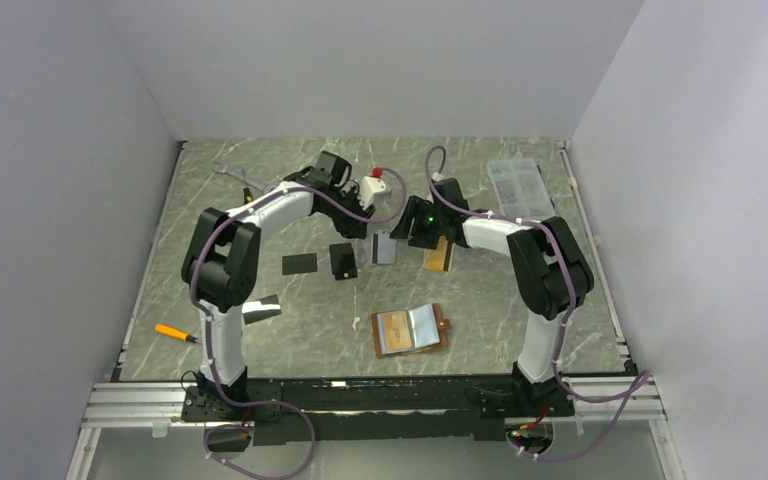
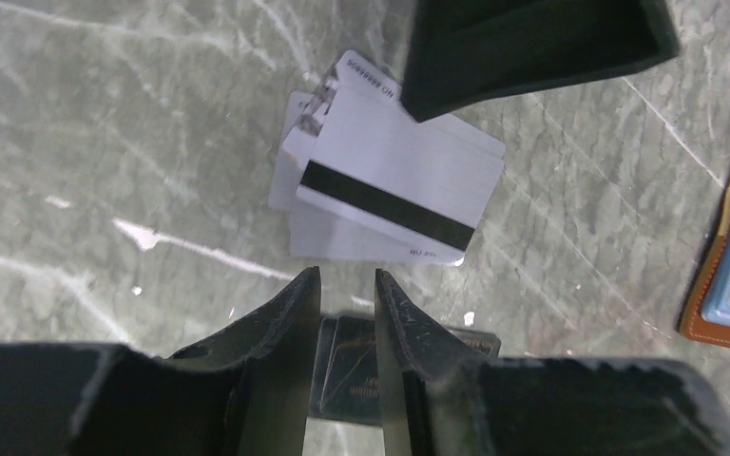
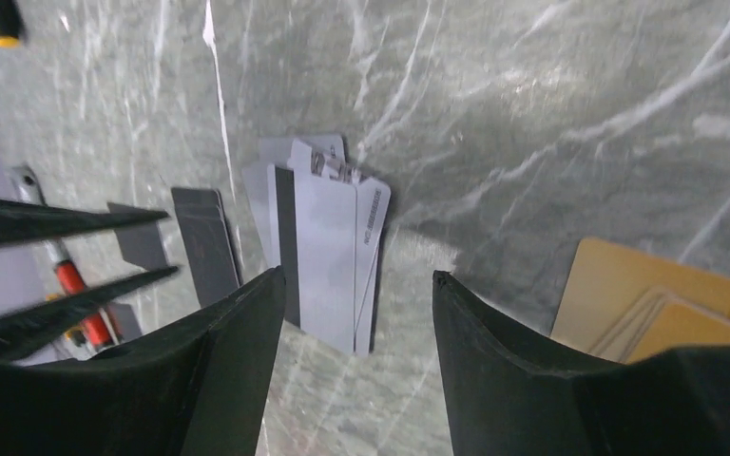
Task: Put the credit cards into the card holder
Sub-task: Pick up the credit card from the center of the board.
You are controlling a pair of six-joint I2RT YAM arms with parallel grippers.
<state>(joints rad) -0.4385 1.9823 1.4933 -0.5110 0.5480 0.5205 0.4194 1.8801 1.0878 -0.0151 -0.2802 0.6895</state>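
While both arms reach over the middle of the grey marbled table (image 1: 480, 310), the step in hand appears to be picking a card from the fanned stack of silver-grey credit cards (image 1: 384, 248), each with a black stripe. The right gripper (image 3: 356, 275) hangs just beside that stack, its jaws wide apart and holding nothing. The left gripper (image 2: 346, 275), at the stack's 9 o'clock, has its jaws only narrowly parted and empty, with a black card (image 2: 342, 370) flat on the table beneath. Orange cards (image 1: 438, 255) lie at the stack's 3 o'clock, and a second black card (image 1: 299, 264) lies farther out at 9 o'clock. The tan-brown leather folding card holder (image 1: 410, 330) lies open at the table's 6 o'clock, blue-grey inside up; whether its pockets hold a card I cannot tell. Next, the right jaws probably need to drop, pinch one thin card by its edges and lift it free. A clear plastic compartment box (image 1: 520, 185) sits at 1 o'clock, its contents too small to make out.
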